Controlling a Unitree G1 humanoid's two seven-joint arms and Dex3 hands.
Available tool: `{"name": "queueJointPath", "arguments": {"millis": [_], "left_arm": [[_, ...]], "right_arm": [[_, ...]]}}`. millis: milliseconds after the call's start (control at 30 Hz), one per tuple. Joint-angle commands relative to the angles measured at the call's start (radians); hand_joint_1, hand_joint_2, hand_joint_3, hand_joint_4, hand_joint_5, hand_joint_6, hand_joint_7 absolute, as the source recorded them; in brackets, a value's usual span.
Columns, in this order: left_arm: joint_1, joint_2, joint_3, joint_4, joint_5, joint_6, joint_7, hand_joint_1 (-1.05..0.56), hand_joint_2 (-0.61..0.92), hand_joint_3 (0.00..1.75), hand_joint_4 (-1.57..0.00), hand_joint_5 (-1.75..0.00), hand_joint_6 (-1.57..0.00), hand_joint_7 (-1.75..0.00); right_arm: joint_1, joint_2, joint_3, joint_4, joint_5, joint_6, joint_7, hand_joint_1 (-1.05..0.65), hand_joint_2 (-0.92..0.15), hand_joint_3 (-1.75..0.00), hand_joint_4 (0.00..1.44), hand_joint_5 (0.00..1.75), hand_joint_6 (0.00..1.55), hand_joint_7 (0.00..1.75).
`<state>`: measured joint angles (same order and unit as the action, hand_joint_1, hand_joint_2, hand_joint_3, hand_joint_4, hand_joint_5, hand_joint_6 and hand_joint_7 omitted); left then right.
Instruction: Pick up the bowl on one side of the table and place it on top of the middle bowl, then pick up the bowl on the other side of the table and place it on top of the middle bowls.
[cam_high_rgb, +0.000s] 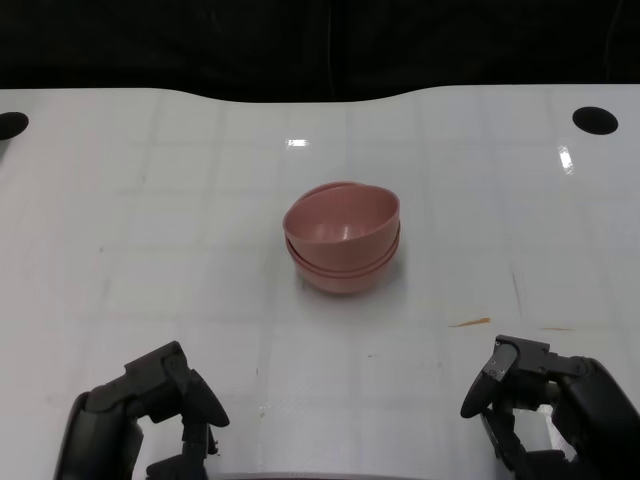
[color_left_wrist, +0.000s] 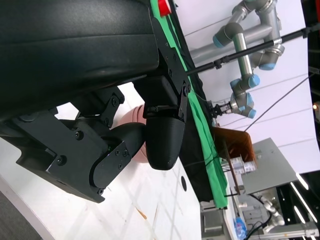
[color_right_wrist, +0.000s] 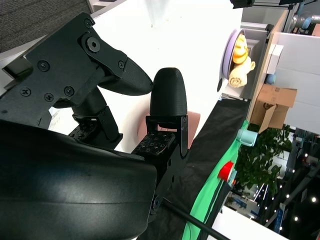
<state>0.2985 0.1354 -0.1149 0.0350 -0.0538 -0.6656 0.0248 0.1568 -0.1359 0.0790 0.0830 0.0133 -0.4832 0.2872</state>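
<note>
Left hand (cam_high_rgb: 150, 410) low at near-left edge of white worktop (cam_high_rgb: 150, 220), fingers (cam_high_rgb: 195, 395) closed, nothing held. Right hand (cam_high_rgb: 545, 400) low at near-right edge, fingers (cam_high_rgb: 490, 385) likewise closed, nothing held. Both well apart from the bowls, roughly level with each other, pointing toward far side of worktop.

Pink bowl stack (cam_high_rgb: 343, 238) at worktop centre, between the two hands and farther out. Top bowl (cam_high_rgb: 335, 218) nested but tilted, rim higher on right, opening facing left-front; lower bowls (cam_high_rgb: 345, 272) sitting flat beneath it. Exact count of lower bowls hard to tell; at least two rims visible.

Left wrist view: black shell and fingers (color_left_wrist: 162, 135) fill most of frame, a sliver of pink bowl (color_left_wrist: 134, 116) showing behind them. Grey robot arm (color_left_wrist: 250, 55) with blue joints in background, green cloth (color_left_wrist: 207, 145) along far worktop edge.

Right wrist view: fingers (color_right_wrist: 167, 95) closed, pink bowl (color_right_wrist: 193, 122) partly hidden behind. Cardboard box (color_right_wrist: 272, 100) in background.

No readable writing or brand marks anywhere.

Small brown streak (cam_high_rgb: 470, 322) on worktop near right hand. Dark round holes (cam_high_rgb: 595, 119) at far corners.
</note>
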Motion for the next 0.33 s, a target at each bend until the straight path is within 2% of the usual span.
{"name": "queueJointPath", "arguments": {"millis": [33, 333], "left_arm": [[-0.001, -0.008, 0.026, 0.012, -0.012, 0.007, -0.028, -0.14, 0.36, 1.39, -0.92, -1.74, -0.82, -1.57], [-0.023, -0.034, 0.058, 0.055, -0.008, -0.031, -0.073, -0.13, 0.34, 1.41, -0.92, -1.74, -0.83, -1.55]], "right_arm": [[-0.002, -0.008, -0.010, 0.006, 0.001, -0.003, -0.008, -0.22, -0.46, -1.22, 0.88, 1.71, 0.86, 1.36], [-0.021, -0.006, -0.010, 0.050, 0.030, -0.021, 0.016, -0.22, -0.47, -1.19, 0.86, 1.73, 0.84, 1.38]]}}
